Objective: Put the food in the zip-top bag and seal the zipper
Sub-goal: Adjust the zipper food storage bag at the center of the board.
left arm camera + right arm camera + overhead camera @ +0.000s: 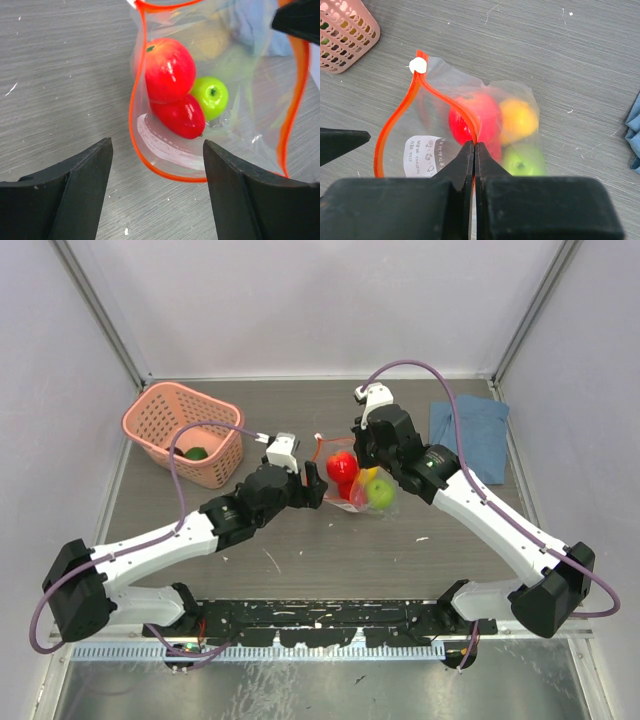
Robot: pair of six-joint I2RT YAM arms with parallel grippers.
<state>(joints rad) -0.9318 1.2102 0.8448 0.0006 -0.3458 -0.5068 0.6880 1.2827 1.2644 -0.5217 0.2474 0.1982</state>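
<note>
Presently, on the tabletop point(300, 560):

- Zip-top bag point(347, 503): clear, lying mid-table between the two arms, with a white label point(425, 155) on its side. Mouth open.
- Zipper point(395, 120): orange-red strip spread in a loop, unsealed. Its white slider point(418, 65) sits at the far end.
- Food, inside the bag: red apple point(170, 70), a second red fruit point(181, 117) touching it, green apple point(210, 96) beside both, and a yellow-orange piece point(518, 117), blurred through the plastic.
- Dark green item point(196, 452): inside the pink basket point(160, 415), well apart from the bag at the far left.
- Blue cloth point(470, 435): folded, at the far right.
- Left tool point(157, 150): released, jaws spread wide and holding nothing, facing the open mouth of the bag. Contact with the plastic cannot be told.
- Right tool point(474, 146): clenched, fingers pinched together on one side of the zipper strip, above the red fruit.
</note>
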